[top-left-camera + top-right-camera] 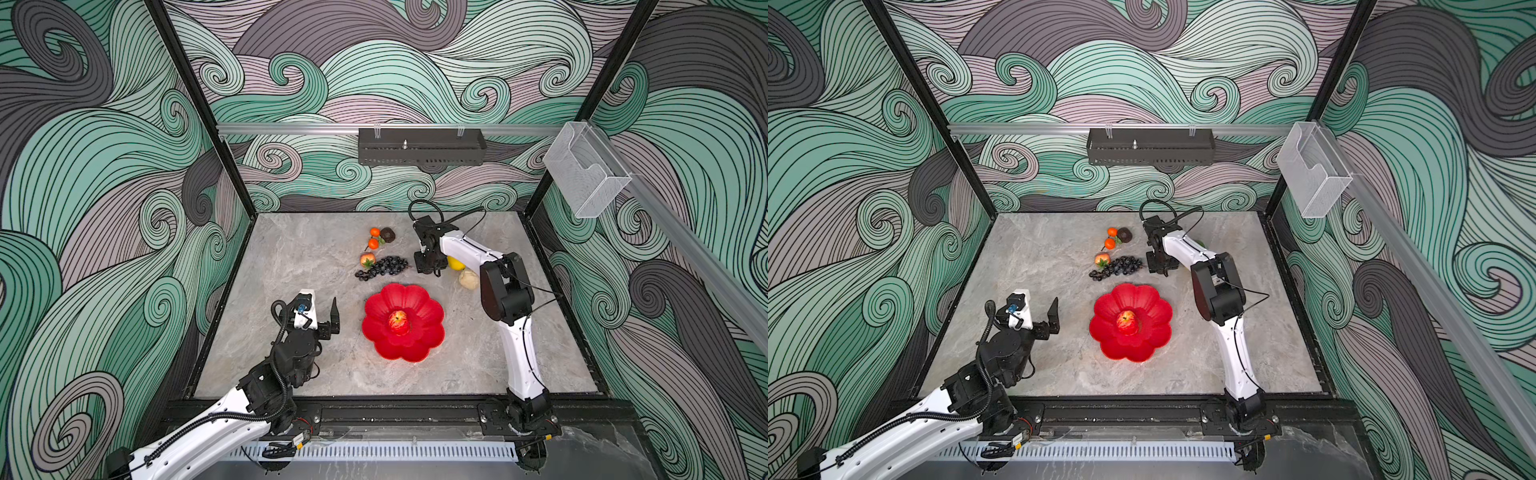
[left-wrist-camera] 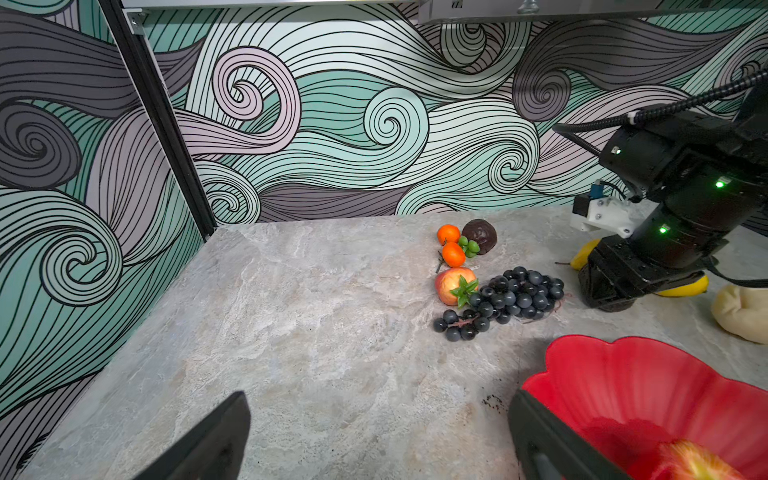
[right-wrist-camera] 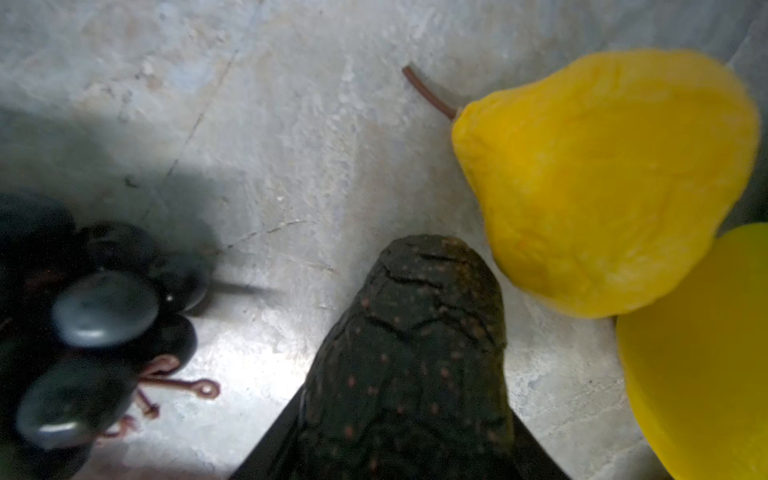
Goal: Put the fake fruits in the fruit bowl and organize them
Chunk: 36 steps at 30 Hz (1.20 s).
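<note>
The red flower-shaped fruit bowl (image 1: 419, 345) (image 1: 1144, 349) sits at mid-table with a red apple (image 1: 399, 322) in its centre. Behind it lie a black grape bunch (image 1: 382, 267), a peach-coloured fruit (image 1: 367, 260), two tangerines (image 1: 375, 237) and a dark round fruit (image 1: 388, 235). My right gripper (image 1: 428, 270) (image 3: 407, 436) is down on the table, closing on a dark speckled avocado (image 3: 415, 332), with a finger to each side. A yellow pear (image 3: 602, 178) and a lemon (image 3: 702, 353) lie right beside it. My left gripper (image 1: 322, 316) (image 2: 378, 440) hovers open and empty to the left of the bowl.
A cream pear (image 1: 468, 279) lies under the right arm's elbow, just behind the bowl on the right. Patterned walls and black frame posts enclose the table on three sides. A black rail (image 1: 374, 411) runs along the front edge.
</note>
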{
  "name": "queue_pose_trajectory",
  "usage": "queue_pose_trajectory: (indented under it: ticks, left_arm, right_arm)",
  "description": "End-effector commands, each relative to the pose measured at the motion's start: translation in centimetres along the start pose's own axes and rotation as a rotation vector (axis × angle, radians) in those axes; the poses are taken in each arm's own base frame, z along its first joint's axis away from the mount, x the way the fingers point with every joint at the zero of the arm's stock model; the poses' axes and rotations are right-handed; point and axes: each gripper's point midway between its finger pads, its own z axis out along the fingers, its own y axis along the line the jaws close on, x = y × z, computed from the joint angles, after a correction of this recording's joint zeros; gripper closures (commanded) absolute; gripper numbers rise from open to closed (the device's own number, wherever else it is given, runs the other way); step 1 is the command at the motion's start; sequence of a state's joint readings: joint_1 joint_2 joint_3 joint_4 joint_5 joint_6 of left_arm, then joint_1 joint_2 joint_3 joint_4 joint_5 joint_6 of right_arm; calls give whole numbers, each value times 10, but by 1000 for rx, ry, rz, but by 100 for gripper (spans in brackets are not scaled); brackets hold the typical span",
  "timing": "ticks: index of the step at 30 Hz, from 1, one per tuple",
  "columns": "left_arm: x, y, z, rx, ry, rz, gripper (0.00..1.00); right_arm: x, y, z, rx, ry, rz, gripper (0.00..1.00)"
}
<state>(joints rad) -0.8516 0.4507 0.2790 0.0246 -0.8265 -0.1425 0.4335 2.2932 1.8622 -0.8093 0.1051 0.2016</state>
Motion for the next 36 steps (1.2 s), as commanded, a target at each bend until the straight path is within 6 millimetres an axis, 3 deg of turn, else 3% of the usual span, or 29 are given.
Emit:
queue_pose_trajectory:
  ticks: [1,9,15,19,23,30,36]
  left_arm:
    - [1,-2,4,-2,0,-21,1]
    - [10,-8,16,7,92,-67,1]
    - [21,-23,28,87,235,-187,1]
    - [16,-50,29,202,339,-310,1]
    - [18,-74,25,267,484,-416,1]
    - [7,-118,11,485,574,-571,4]
    - [10,-129,11,528,594,-701,7]
  right_arm:
    - [-4,-2,-19,-1,-23,5,47]
    - [5,3,-72,-25,-113,-23,50]
    - [23,22,-120,-110,-209,-49,51]
    - [45,59,-154,-237,-309,-114,53]
    - [74,103,-173,-394,-372,-195,55]
    - [115,153,-184,-560,-425,-317,57]
    - [140,179,-195,-655,-501,-387,59]
